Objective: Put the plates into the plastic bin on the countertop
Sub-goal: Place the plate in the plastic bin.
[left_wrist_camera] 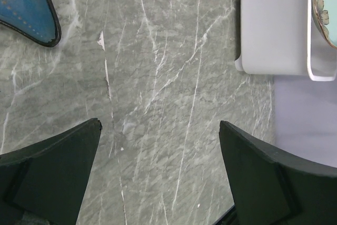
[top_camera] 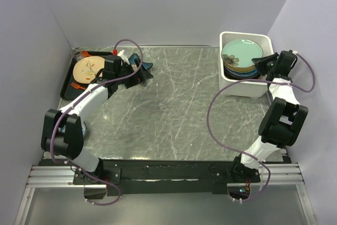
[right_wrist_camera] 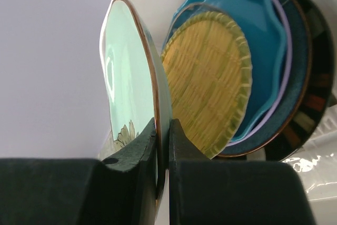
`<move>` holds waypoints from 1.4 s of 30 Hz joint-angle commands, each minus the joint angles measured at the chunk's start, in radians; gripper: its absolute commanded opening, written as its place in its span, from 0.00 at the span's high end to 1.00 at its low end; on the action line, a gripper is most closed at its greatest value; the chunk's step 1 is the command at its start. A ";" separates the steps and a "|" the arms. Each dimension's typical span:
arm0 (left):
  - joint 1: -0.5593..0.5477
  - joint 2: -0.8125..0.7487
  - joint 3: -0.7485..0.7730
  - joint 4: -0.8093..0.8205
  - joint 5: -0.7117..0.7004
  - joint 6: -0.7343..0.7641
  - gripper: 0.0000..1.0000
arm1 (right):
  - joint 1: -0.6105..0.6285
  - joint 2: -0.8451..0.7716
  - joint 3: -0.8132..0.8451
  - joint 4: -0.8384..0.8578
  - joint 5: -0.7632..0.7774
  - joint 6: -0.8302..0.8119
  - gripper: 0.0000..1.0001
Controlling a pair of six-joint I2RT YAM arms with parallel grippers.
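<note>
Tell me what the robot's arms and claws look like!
The left arm and right arm are white tube-like links with chunky black joints. A thin purple cable loops along each one. The left claw and right claw each have two black fingers, wide at the back and narrowing to a tip.

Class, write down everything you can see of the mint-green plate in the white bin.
The mint-green plate is round and glossy like glazed ceramic, with a thin brown rim and a small flower painted near one edge. It sits topmost in the white bin, above a yellow woven mat and blue plates, tilted slightly away from them. The right gripper is shut on its rim.
</note>
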 commanded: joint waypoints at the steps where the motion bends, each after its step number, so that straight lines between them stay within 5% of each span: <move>1: -0.008 0.007 0.037 0.010 -0.007 0.016 0.01 | -0.019 -0.057 -0.020 0.172 0.036 0.036 0.96; 14: -0.014 0.011 0.024 0.023 -0.012 0.015 0.01 | -0.015 -0.017 0.016 0.104 0.057 0.003 0.93; 29: -0.014 -0.013 0.017 0.012 -0.036 0.018 0.01 | 0.010 -0.006 -0.006 0.077 0.058 -0.024 0.57; 42: -0.014 -0.053 0.024 -0.042 -0.094 0.045 0.01 | 0.004 -0.118 -0.020 -0.121 0.101 -0.102 0.25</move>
